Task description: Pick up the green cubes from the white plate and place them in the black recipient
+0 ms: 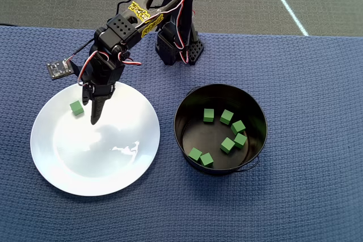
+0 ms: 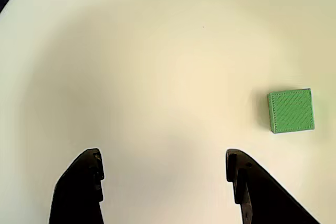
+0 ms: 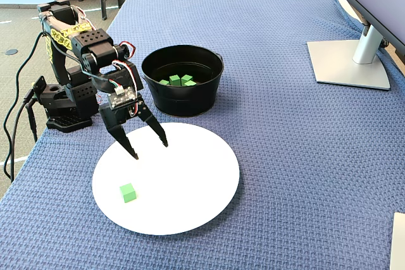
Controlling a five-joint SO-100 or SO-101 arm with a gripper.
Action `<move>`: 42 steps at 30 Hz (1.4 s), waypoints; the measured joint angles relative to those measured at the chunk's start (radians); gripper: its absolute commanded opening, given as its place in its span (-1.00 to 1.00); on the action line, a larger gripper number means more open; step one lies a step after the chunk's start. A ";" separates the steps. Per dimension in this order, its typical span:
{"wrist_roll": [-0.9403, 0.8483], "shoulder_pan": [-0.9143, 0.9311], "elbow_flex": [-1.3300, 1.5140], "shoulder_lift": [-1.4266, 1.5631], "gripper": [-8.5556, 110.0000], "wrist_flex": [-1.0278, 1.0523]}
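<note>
Fixed view: blue woven table cover [image 3: 304, 156], monitor stand [image 3: 351, 61] at right, chair legs behind. Gripper [image 3: 150, 148] fingers spread, empty, above white plate [image 3: 190, 200].

Overhead, oblique side, close wrist; perhaps plate [image 1: 68, 162] shared

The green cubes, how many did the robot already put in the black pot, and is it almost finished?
Almost done. Seven green cubes already lie in the black pot, counted in the overhead view. The gripper is open and empty above the white plate. One last cube sits on the plate, off to the side of the fingers, and has yet to be grabbed and carried over.
</note>
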 measured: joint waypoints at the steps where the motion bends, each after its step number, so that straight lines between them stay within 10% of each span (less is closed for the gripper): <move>1: -0.005 0.000 0.014 0.000 -0.47 -0.012; 33: -0.202 0.225 0.071 -0.258 -0.52 -0.325; 42: -0.202 0.216 0.100 -0.259 -0.85 -0.359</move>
